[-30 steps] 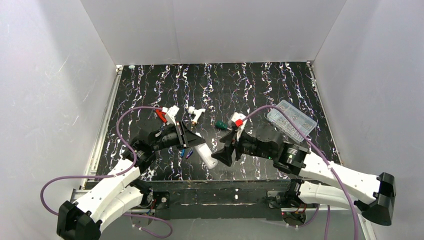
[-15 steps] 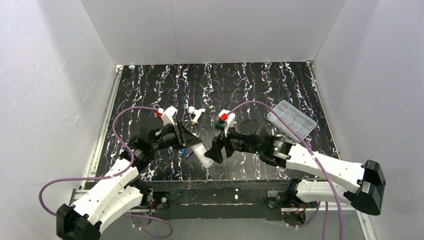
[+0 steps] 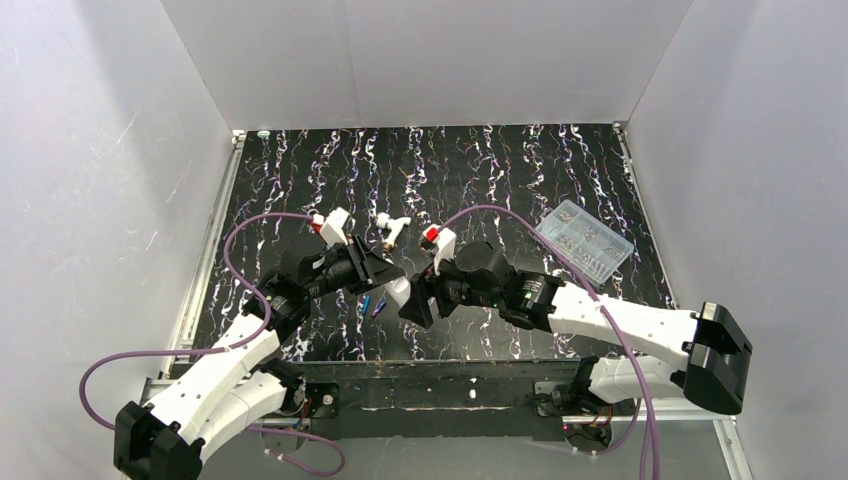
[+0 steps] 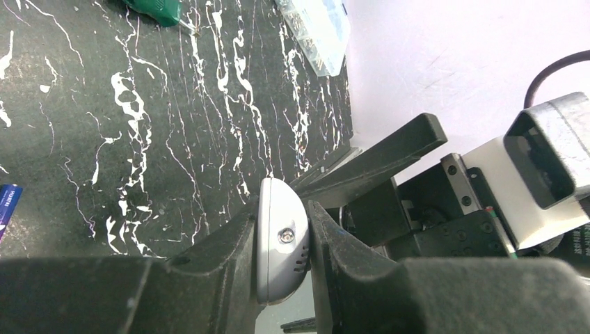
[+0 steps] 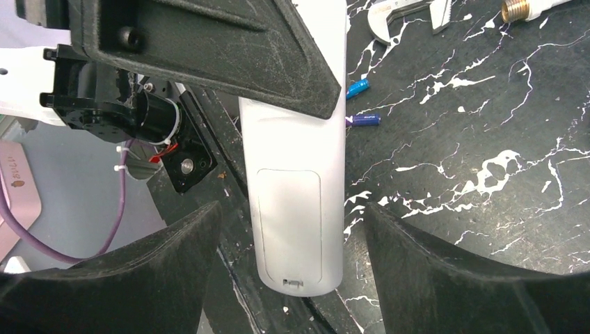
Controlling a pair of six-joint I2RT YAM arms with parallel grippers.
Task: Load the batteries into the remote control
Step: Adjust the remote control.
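Table (image 3: 540,170): black top with white veining, white walls on three sides.

Left arm (image 3: 220,370) and right arm (image 3: 620,325): both reach inward and meet near the front middle of the table.

Box (image 3: 583,237): clear plastic, lid on, lying flat at the right, well apart from the arms.

Left gripper (image 4: 282,216): jaws pinching the remote (image 5: 299,202) by its broad faces, near one end.

Right gripper (image 5: 291,209): jaws spread wide, one on each side of the remote's free end. A gap shows on both sides, so no contact.

Remote: slim white bar, held off the table between the two grippers, at the front edge. The face towards the right wrist camera has an outlined rectangular panel with a small catch at its end.

Screwdriver (image 4: 156,8): only a bit of its green handle shows, on the table past the remote.

Fitting (image 3: 392,228): white with a brass end, lying behind the grippers.

Batteries (image 5: 357,87): two small blue ones, on the table just beside the left gripper, close together but not touching, and apart from the remote.
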